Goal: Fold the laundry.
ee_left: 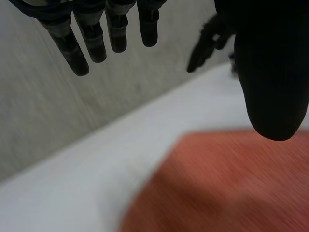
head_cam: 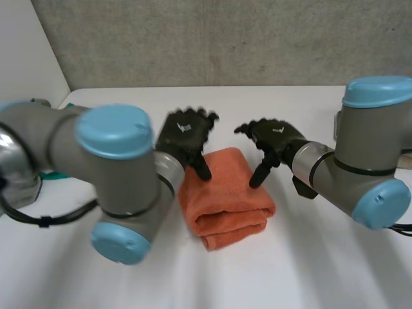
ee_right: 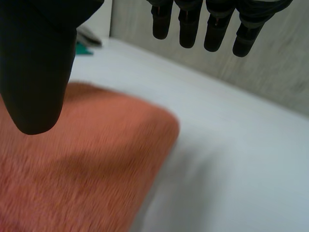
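The orange towel [head_cam: 226,196] lies folded into a thick pad on the white table [head_cam: 302,264], with its layered edges on the side nearest the robot; in the left wrist view the towel [ee_left: 231,186] lies under the thumb, and in the right wrist view the towel [ee_right: 72,169] lies under that hand's thumb too, its rounded corner reaching toward the fingers.

The left hand [head_cam: 185,136] hangs over the towel's far left corner, with its thumb pointing down at the cloth; whether the thumb touches the towel cannot be told; its fingers [ee_left: 91,41] are straight and spread well apart from the thumb, and they hold nothing.

The right hand [head_cam: 275,138] hangs at the towel's far right edge, its thumb pointing down just beside that edge; its fingers [ee_right: 188,24] are straight too, wide of the thumb and holding nothing; the right hand [ee_left: 203,46] also shows past the left hand's thumb, beyond the towel.

Both grey arms flank the towel, one on each side; behind the towel, beyond the table's far edge, rises a grey wall [head_cam: 225,38].
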Available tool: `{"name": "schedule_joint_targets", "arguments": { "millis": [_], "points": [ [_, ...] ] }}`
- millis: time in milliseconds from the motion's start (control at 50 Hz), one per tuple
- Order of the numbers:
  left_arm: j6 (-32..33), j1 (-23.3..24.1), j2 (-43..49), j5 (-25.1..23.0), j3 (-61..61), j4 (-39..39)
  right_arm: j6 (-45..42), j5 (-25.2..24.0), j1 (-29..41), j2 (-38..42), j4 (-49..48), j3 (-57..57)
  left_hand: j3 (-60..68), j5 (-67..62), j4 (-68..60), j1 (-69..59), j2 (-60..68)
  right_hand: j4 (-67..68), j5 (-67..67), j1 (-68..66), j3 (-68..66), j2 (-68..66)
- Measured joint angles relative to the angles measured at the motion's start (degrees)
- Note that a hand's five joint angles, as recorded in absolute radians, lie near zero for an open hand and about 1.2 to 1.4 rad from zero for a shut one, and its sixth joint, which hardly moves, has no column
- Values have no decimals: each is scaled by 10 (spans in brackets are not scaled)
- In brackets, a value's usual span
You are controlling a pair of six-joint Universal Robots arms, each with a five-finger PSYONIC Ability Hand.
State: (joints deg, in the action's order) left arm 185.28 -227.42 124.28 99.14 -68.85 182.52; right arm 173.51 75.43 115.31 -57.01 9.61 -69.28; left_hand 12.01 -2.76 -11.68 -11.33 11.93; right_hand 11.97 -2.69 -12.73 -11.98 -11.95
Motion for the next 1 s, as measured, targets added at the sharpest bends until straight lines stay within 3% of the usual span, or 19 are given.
{"name": "schedule_joint_targets", "arguments": {
  "millis": [220, 380, 540, 680, 780, 860, 920, 1000],
  "points": [
    [-41, 37, 99, 105, 52, -110, -41, -56, -11, 130, 77, 90, 0, 0, 0, 0, 0, 0, 0, 0, 0, 0],
    [-35, 28, 97, 109, 38, -130, -123, -17, -10, 139, 77, 91, 0, 0, 0, 0, 0, 0, 0, 10, 0, 0],
    [-25, 16, 27, 88, 47, -119, -150, 12, -6, 63, 29, 30, 0, 0, 0, 0, 0, 0, 1, 10, 0, 0],
    [5, -14, -56, -9, 79, -82, -186, 15, 11, -54, -100, -130, 0, 0, 0, 0, 0, 0, 1, 10, 2, 0],
    [34, -38, -86, -177, 100, -70, -232, 13, 41, -114, -213, -274, 0, 0, 0, 0, 0, 0, 1, 10, 2, 0],
    [41, -46, -90, -310, 108, -77, -251, 13, 55, -122, -280, -348, 0, 0, 0, 0, 0, 0, 1, 10, 2, 0],
    [40, -50, -89, -374, 109, -88, -257, 13, 60, -115, -324, -385, 0, 0, 0, 0, 0, 0, 1, 10, 2, 0],
    [40, -51, -87, -412, 107, -104, -258, 13, 60, -92, -377, -404, 0, 0, 0, 0, 0, 0, 1, 10, 2, 0]
  ]
}}
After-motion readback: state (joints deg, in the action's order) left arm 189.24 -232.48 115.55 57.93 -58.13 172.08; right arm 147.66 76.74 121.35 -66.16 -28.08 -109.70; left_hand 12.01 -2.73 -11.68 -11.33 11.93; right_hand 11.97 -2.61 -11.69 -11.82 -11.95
